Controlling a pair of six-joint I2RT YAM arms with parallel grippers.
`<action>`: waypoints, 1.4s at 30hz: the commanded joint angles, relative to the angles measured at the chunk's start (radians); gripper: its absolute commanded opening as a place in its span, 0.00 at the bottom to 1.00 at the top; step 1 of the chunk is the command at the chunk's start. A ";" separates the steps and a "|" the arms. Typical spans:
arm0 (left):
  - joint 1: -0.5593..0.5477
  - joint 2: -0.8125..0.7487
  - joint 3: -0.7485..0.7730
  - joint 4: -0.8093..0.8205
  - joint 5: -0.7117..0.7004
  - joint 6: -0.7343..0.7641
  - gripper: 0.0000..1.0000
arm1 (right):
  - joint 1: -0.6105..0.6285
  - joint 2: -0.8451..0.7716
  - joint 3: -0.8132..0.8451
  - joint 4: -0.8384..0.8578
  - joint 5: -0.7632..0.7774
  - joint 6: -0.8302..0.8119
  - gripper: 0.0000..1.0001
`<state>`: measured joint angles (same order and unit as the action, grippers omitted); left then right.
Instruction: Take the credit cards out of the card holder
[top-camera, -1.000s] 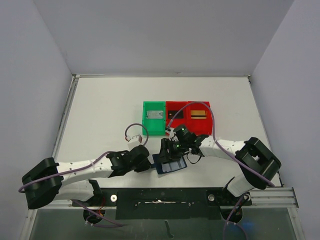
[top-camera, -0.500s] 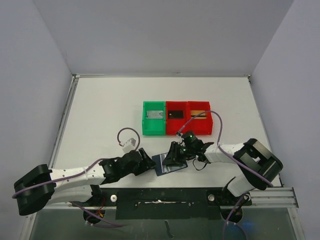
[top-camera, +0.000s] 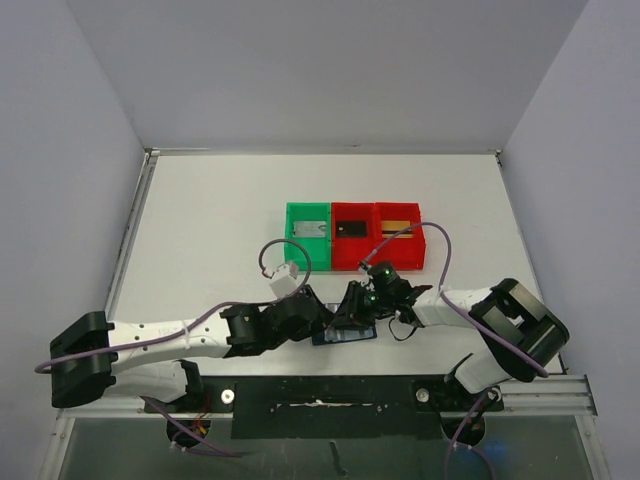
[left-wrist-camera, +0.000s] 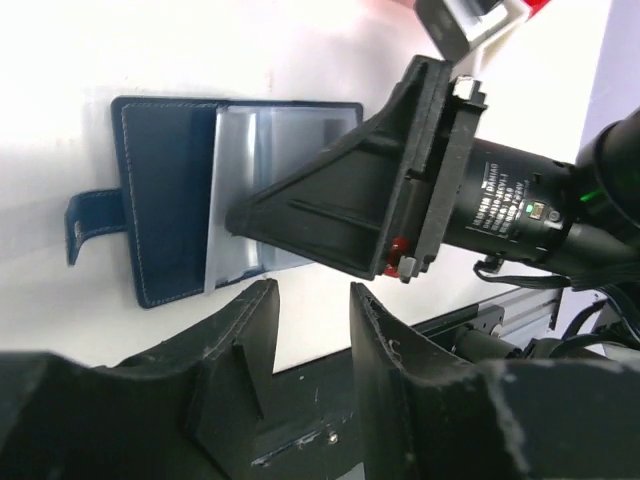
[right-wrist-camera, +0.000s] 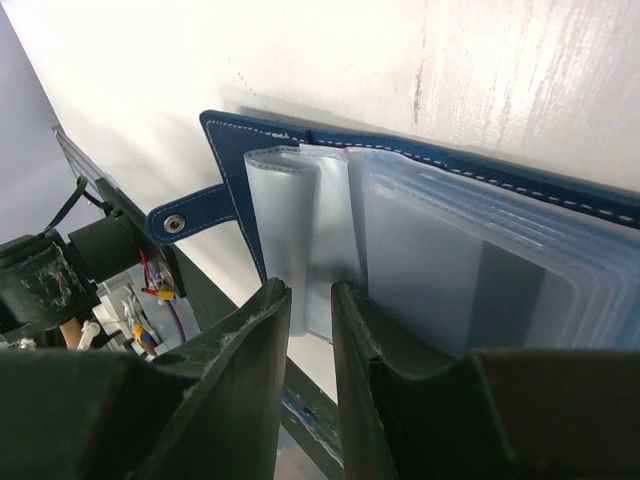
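On the white table (top-camera: 200, 220), the left gripper (left-wrist-camera: 312, 292) hangs open and empty. The right gripper (right-wrist-camera: 310, 292) is narrowly parted astride a clear pocket leaf (right-wrist-camera: 300, 210). In the top view, the green tray (top-camera: 308, 262) and red trays (top-camera: 405, 258) sit at 12 o'clock from the card holder (left-wrist-camera: 165, 200). It lies open. In the left wrist view its long axis runs 9-to-3, and its tab (left-wrist-camera: 85, 222) points to 9. The silver card (top-camera: 308, 228), black card (top-camera: 350, 228) and gold card (top-camera: 397, 226) lie one per tray.

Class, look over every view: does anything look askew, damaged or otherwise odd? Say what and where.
Only the open card holder stands out: one clear pocket leaf loops upward beside the tab instead of lying flat like the rest. The three cards lie one per tray. Nothing looks spilled or damaged.
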<state>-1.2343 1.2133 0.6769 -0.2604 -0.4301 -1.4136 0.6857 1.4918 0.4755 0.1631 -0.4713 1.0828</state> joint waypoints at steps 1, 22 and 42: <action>-0.004 0.022 -0.010 0.173 -0.029 0.088 0.27 | -0.015 -0.042 -0.003 0.015 0.030 -0.003 0.24; 0.048 0.218 -0.026 0.253 0.051 0.089 0.00 | -0.053 -0.245 0.122 -0.402 0.250 -0.129 0.29; 0.046 0.221 -0.045 0.270 0.089 0.099 0.00 | -0.098 -0.274 0.136 -0.549 0.312 -0.282 0.39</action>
<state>-1.1839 1.4410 0.6079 -0.0048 -0.3450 -1.3235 0.5896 1.2034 0.5930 -0.4133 -0.1417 0.8364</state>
